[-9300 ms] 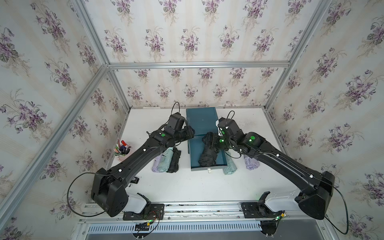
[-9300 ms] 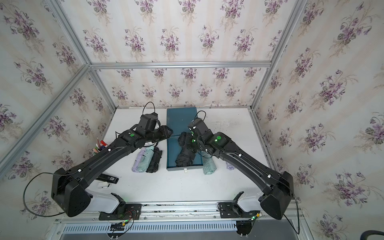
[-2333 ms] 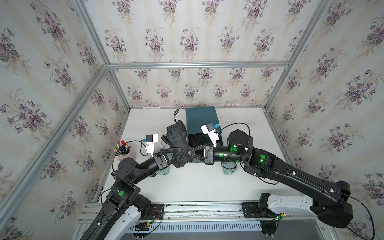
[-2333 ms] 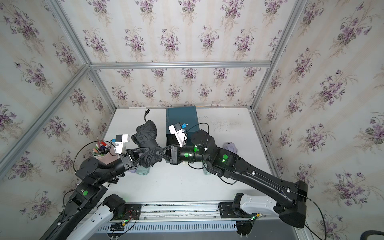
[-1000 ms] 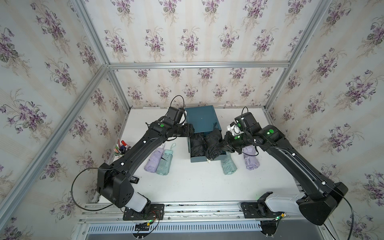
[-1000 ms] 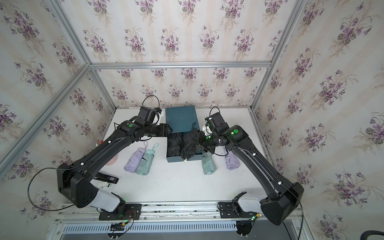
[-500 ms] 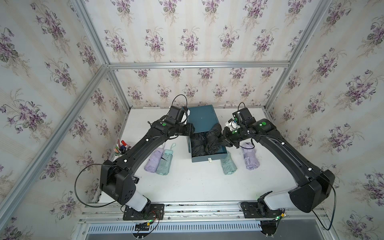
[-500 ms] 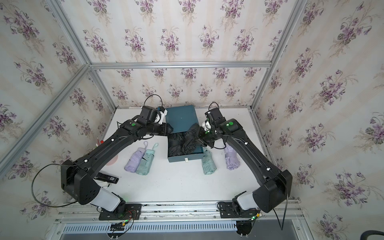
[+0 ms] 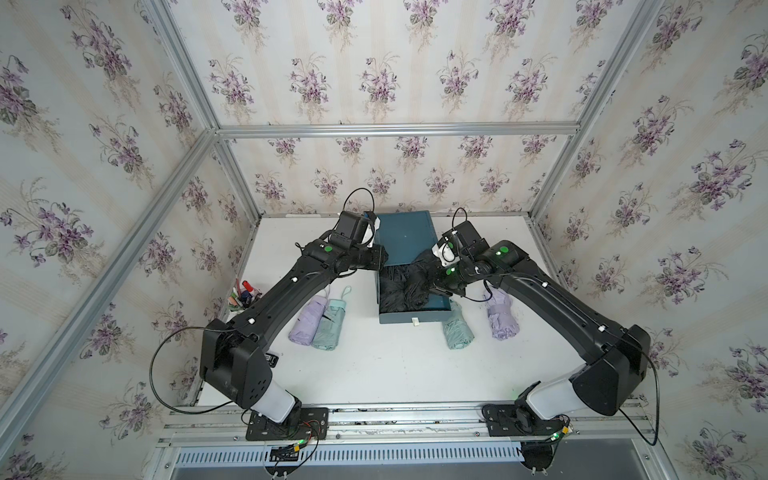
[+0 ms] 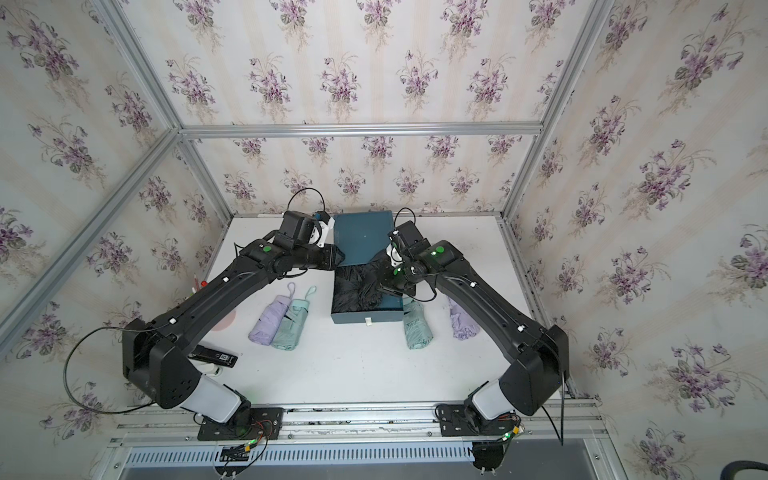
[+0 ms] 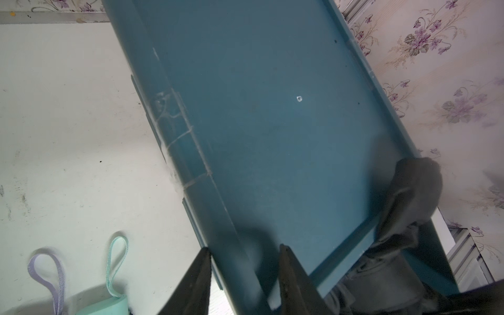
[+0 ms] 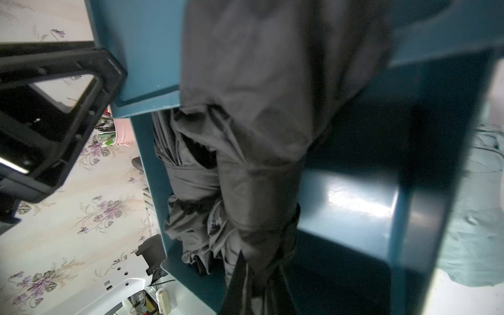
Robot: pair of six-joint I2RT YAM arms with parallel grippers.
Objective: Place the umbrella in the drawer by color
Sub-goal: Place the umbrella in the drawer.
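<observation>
Right gripper (image 12: 256,275) jaws are clamped on the black umbrella (image 12: 259,136), which hangs into the open drawer (image 9: 415,316). Lower it flat beside the stowed umbrella (image 12: 191,185) — then release. Left gripper (image 11: 246,261) jaws stand apart astride the cabinet (image 11: 272,109) edge.

The teal drawer (image 9: 395,316) stands pulled open, with a black umbrella (image 9: 399,286) heaped inside (crumpled, loosely folded). On one flank of the drawer, a lilac umbrella (image 9: 305,320) and a mint umbrella (image 9: 330,324) lie touching. On the other flank a second mint umbrella (image 9: 457,332) lies against the drawer, and a second lilac umbrella (image 9: 503,318) lies just beyond it.
</observation>
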